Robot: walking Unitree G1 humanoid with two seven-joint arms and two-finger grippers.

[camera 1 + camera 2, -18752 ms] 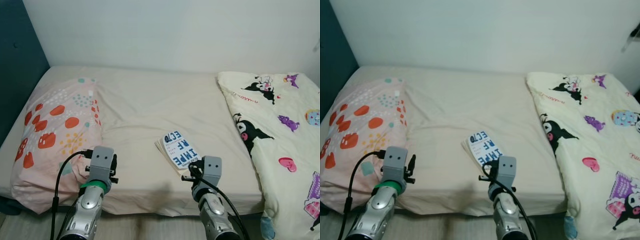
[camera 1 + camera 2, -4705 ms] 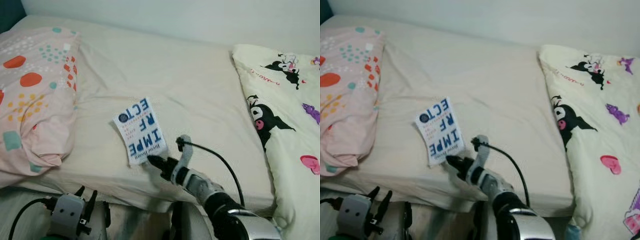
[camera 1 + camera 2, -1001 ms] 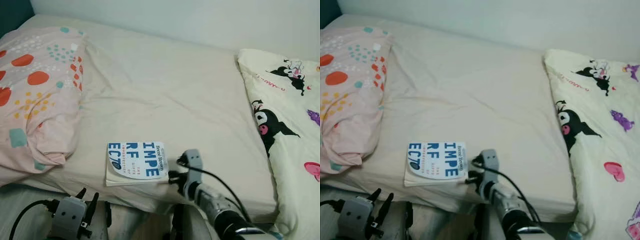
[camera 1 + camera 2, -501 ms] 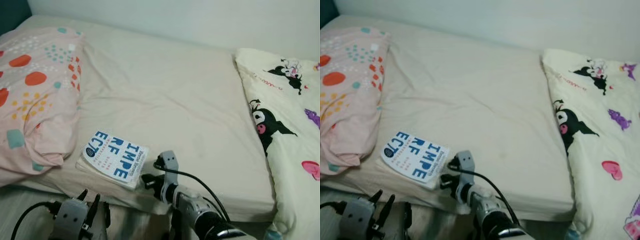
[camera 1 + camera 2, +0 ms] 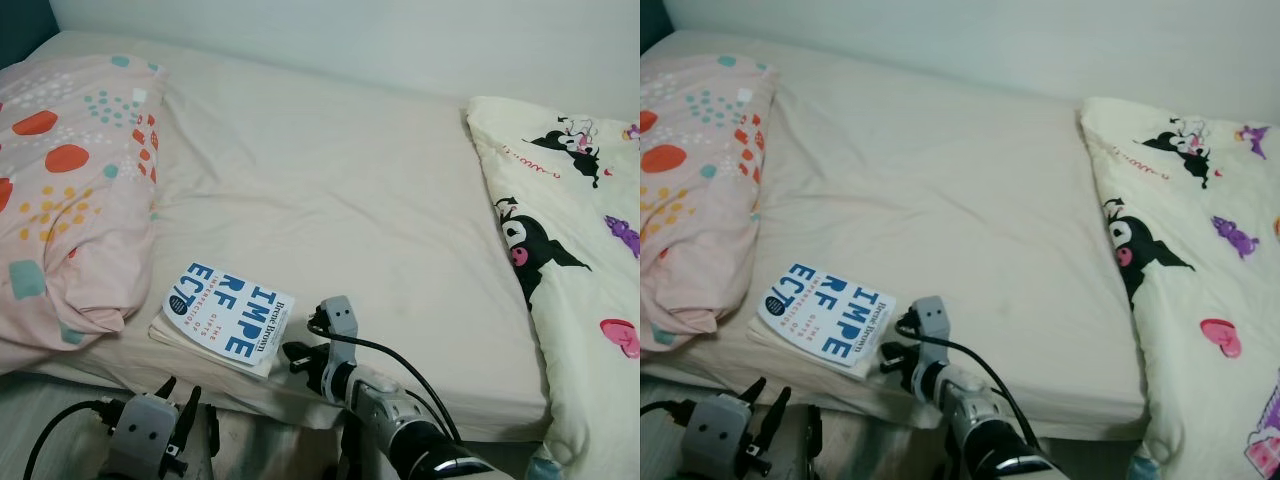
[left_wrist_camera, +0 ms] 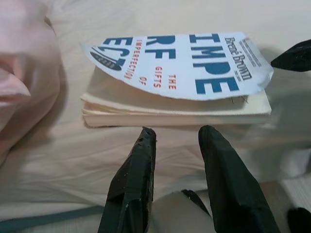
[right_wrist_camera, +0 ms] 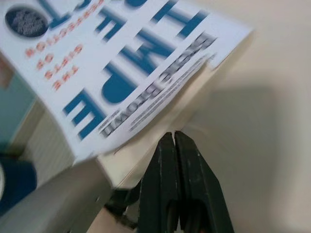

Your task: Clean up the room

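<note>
The book lies flat near the bed's front edge, lower left of the head view, long axis slanting left to right. The right claw, clenched and empty, touches its right corner. The left claw, released, waits just below the book's long side

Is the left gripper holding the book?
No: in the left wrist view the left gripper is open, its fingers apart and short of the book, which lies on the bed.
</note>
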